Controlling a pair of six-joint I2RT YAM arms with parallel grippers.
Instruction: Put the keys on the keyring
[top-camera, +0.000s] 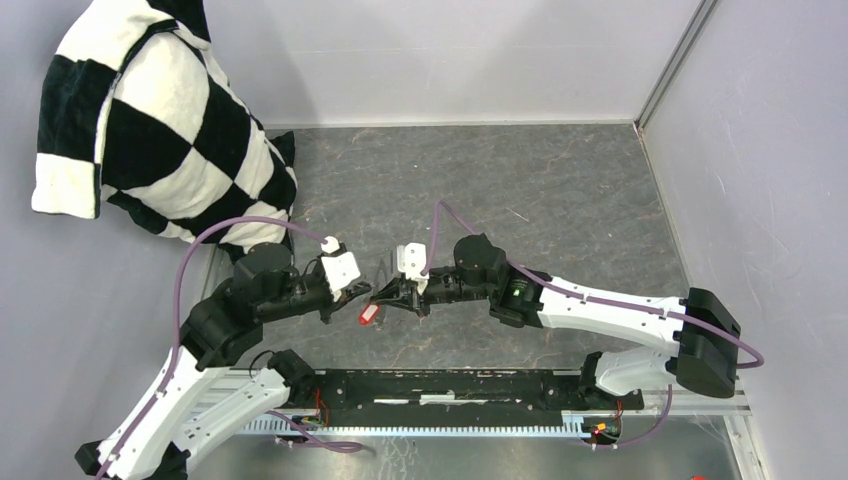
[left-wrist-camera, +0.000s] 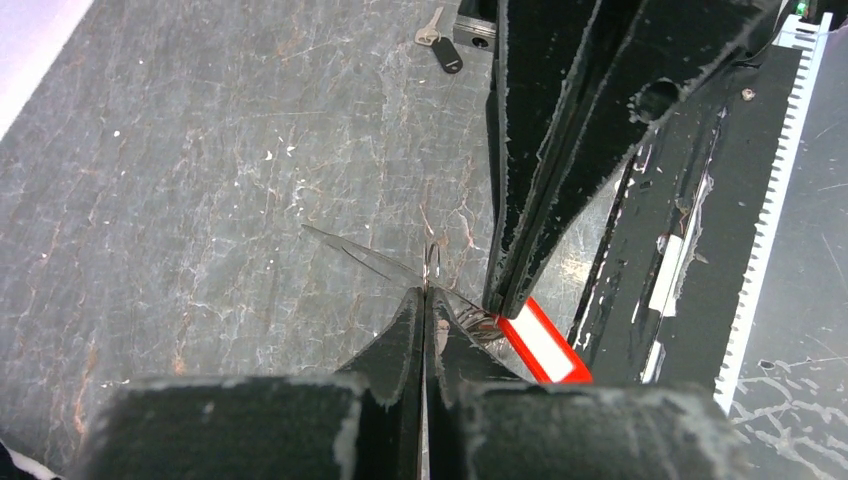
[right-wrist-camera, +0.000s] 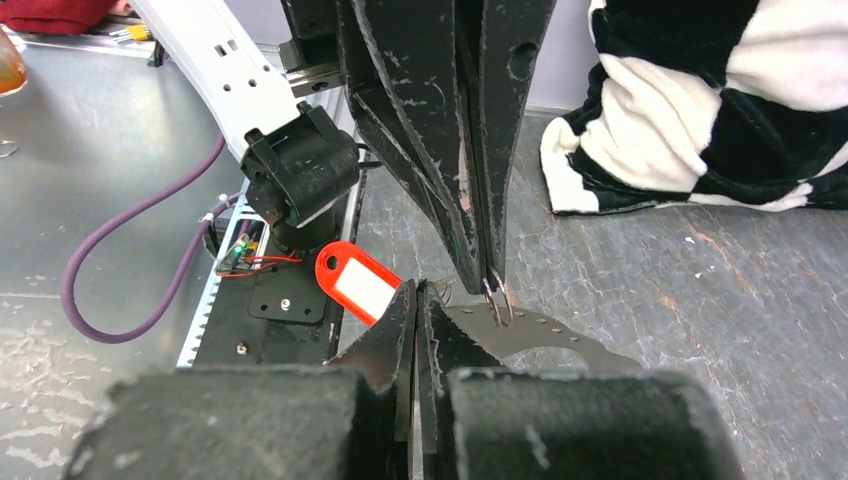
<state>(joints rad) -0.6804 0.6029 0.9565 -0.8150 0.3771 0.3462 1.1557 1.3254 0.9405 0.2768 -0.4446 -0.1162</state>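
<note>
My left gripper is shut on the keyring, a thin silvery wire loop that sticks out past its tips. The loop's end also hangs from the left fingertips in the right wrist view. My right gripper is shut, tip to tip with the left one, and holds the red tag by its metal ring. The tag hangs below the grippers and shows in the right wrist view. The black-headed key lies flat on the table beyond the right gripper. It is hidden in the top view.
A black-and-white checkered cushion leans in the back left corner. The black base rail runs along the near edge. Grey walls close the back and the right side.
</note>
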